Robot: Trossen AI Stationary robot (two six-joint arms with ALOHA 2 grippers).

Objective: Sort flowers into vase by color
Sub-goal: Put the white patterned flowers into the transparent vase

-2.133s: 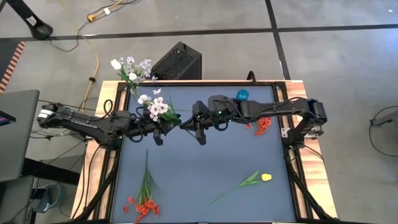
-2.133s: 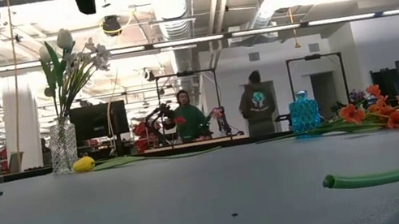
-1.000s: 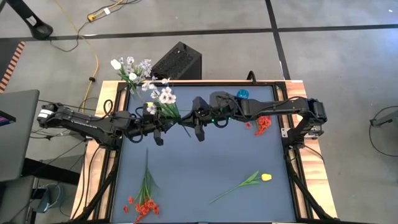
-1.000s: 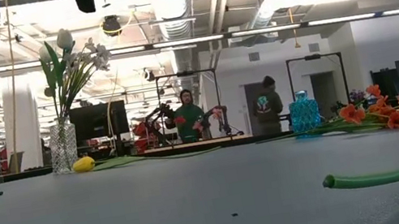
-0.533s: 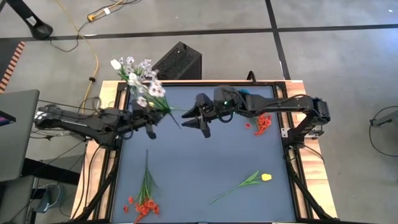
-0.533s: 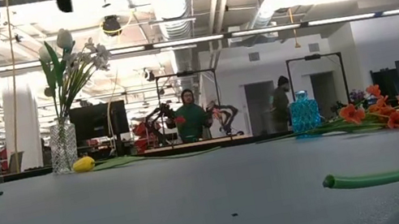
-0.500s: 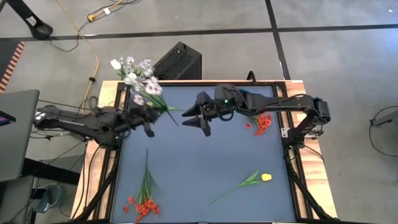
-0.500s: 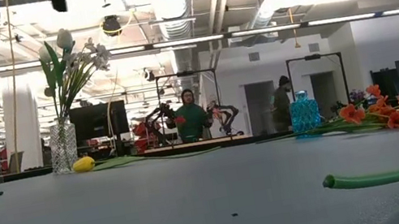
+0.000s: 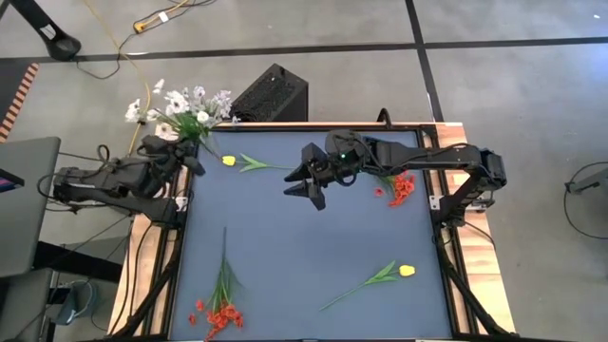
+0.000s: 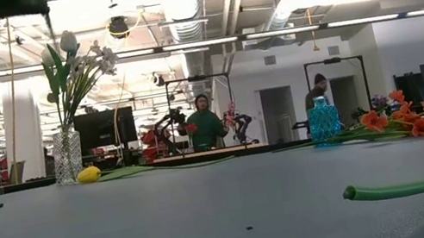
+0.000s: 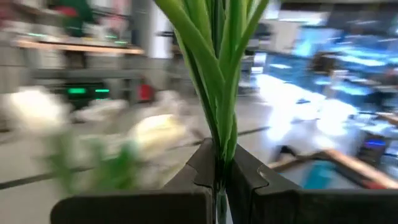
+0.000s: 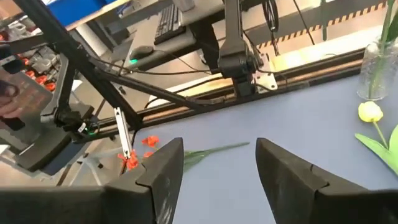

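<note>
Since a moment ago, we are swinging our left gripper (image 9: 186, 160) out to the table's far left corner, clamped on the white flower stems (image 11: 214, 81), blooms (image 9: 171, 103) overhanging the edge. Our right gripper (image 9: 306, 188), fingers apart and empty, is hovering mid-table near the yellow tulip (image 9: 229, 161).

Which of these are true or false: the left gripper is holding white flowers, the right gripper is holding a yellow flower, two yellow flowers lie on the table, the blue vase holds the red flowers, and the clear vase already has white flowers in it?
1. The left gripper is shut on the white flowers. True.
2. The right gripper holds a yellow flower. False: it is open and holds nothing.
3. Two yellow flowers lie on the table. True.
4. The blue vase holds the red flowers. False: they lie on the table beside it.
5. The clear vase already holds white flowers. True.
</note>
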